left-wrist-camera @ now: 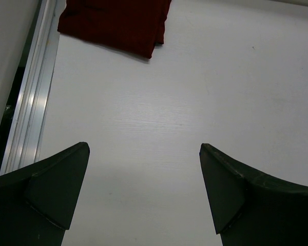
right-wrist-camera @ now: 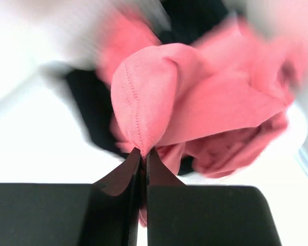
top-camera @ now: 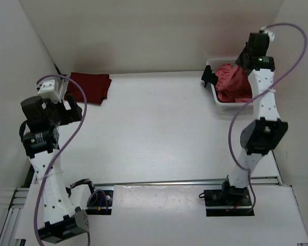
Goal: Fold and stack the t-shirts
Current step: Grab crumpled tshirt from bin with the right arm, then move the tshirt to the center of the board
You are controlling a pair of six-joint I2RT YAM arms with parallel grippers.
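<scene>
A folded dark maroon t-shirt lies at the table's far left; its near edge also shows at the top of the left wrist view, the maroon t-shirt. My left gripper hovers open over bare table short of it, nothing between its fingers. A crumpled salmon pink t-shirt fills the white basket at the far right, with a black t-shirt spilling over the basket's left rim. My right gripper is shut on a seamed fold of the pink t-shirt, black cloth beneath it.
White walls enclose the table on the left, back and right. An aluminium rail runs along the left edge of the table. The arm bases and a metal rail sit at the near edge.
</scene>
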